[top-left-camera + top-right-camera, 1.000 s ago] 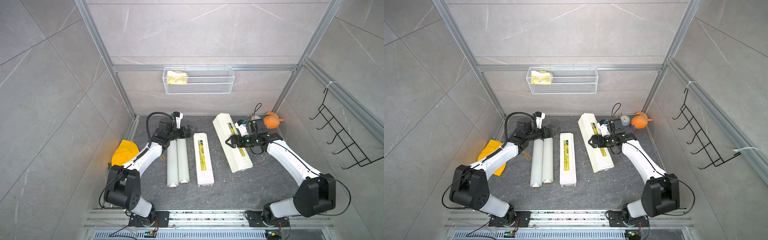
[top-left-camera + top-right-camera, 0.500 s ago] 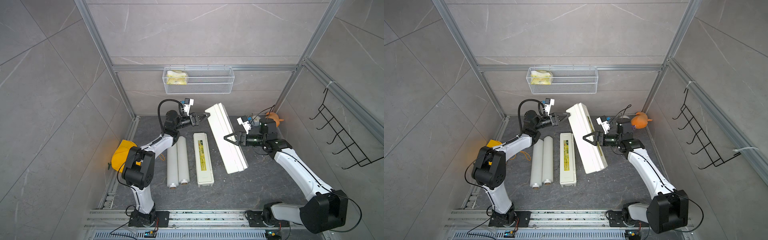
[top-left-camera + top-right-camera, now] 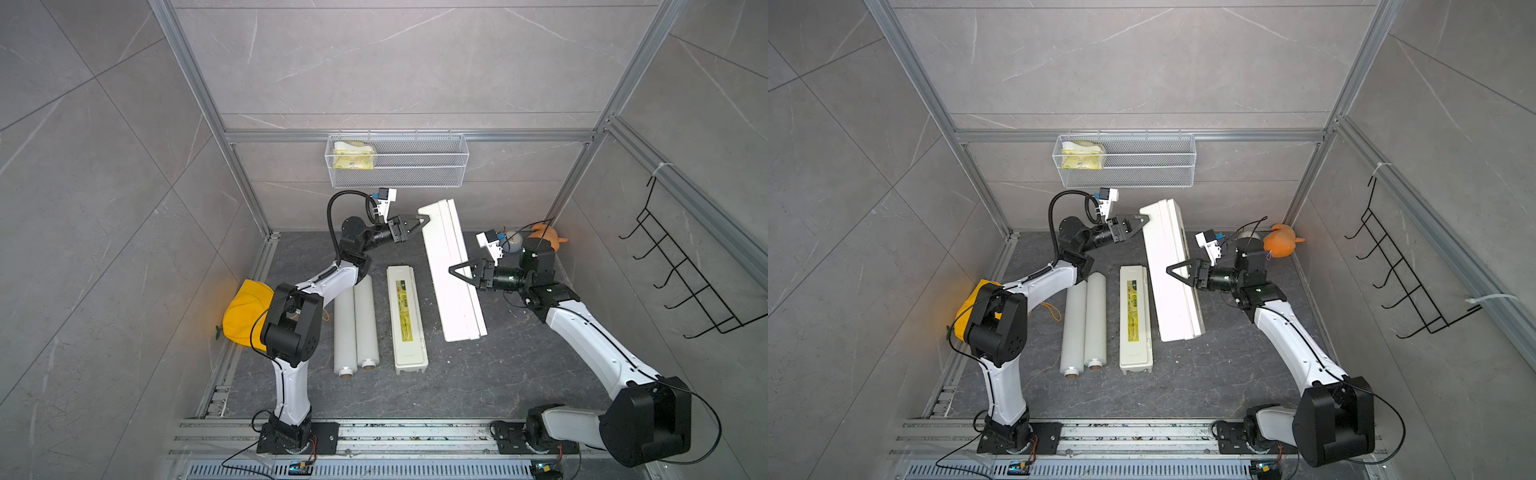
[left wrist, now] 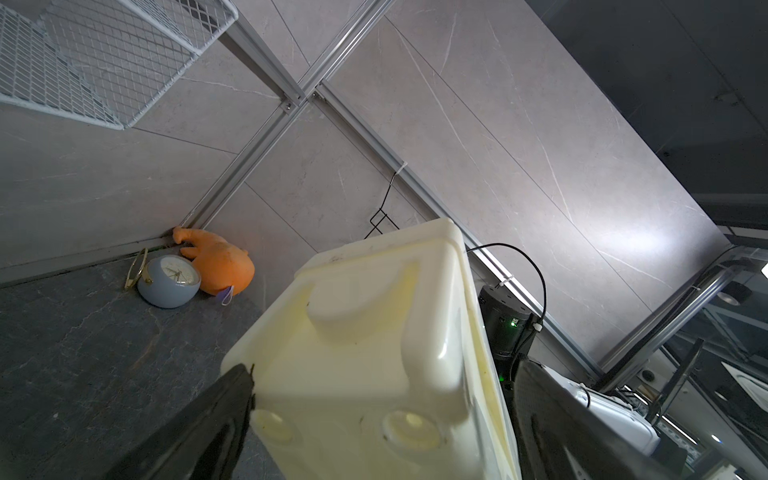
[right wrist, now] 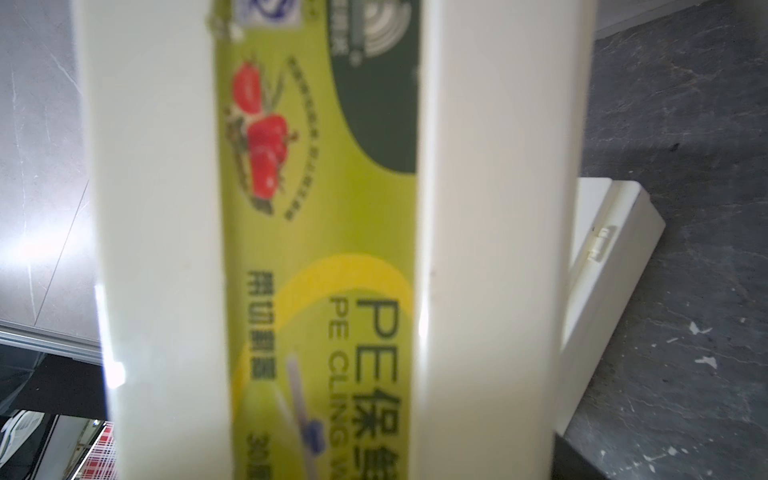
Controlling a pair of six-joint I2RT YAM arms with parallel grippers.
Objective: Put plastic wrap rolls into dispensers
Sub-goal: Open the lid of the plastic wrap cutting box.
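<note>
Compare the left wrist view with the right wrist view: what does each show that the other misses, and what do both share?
Only the left wrist view shows the clock, the orange toy, the basket and the left gripper straddling the lifted dispenser at its end. Only the right wrist view shows that dispenser's green label and the second dispenser lying on the floor beyond it. Both show the lifted dispenser, the dark floor and the grey wall.
</note>
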